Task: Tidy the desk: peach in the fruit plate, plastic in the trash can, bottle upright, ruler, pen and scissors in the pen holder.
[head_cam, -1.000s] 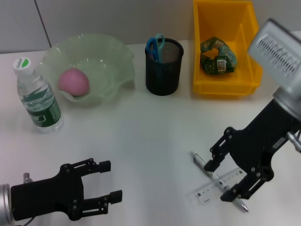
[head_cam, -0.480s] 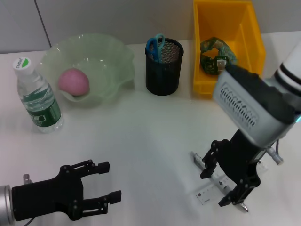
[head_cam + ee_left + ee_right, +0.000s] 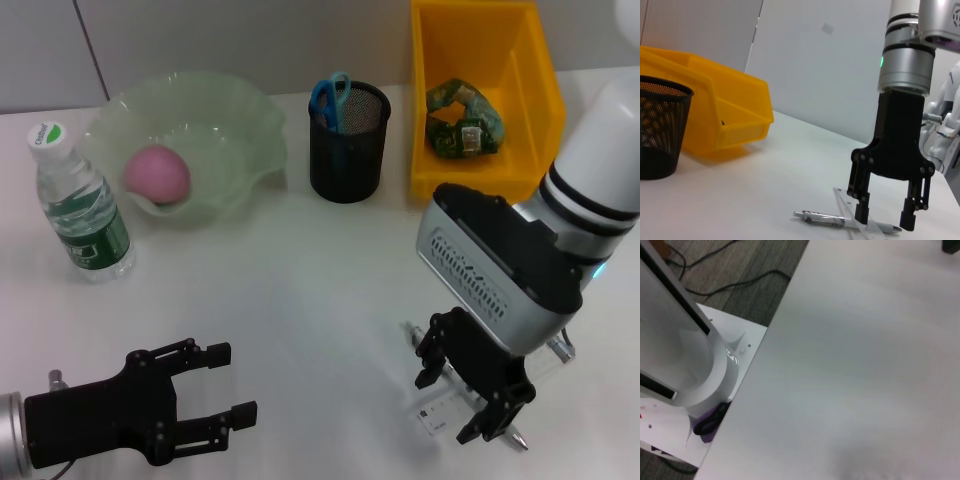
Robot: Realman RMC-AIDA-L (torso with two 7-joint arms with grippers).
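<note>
— As the right gripper [image 3: 468, 392] hangs spread and empty, where is the pen [image 3: 842, 220] found?

— Directly beneath, lying crosswise between the jaws, atop the ruler [image 3: 440, 410]; the left gripper [image 3: 222, 386] is parked well apart.

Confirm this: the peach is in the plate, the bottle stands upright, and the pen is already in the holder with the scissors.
Wrong on the pen: it lies on the desk under the open right gripper, as the left wrist view shows. The peach is in the plate, the bottle stands upright, and only the scissors are in the holder.
</note>
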